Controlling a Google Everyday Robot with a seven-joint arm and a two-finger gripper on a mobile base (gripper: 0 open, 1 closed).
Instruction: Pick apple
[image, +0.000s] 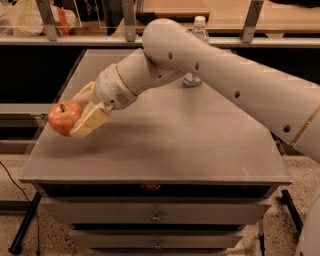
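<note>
The apple (63, 116) is round and red-orange with yellowish patches and a dark stem on top. It sits between the two cream-coloured fingers (90, 121) of my gripper (70, 115), lifted above the left part of the grey table top (165, 145). The gripper is shut on the apple. The white arm reaches in from the right across the table.
A clear water bottle (196, 35) stands at the far side of the table, partly hidden behind the arm. The table has drawers (156, 216) below its front edge. A shelf with railing posts (129, 20) runs behind it. A black cable lies on the floor at left.
</note>
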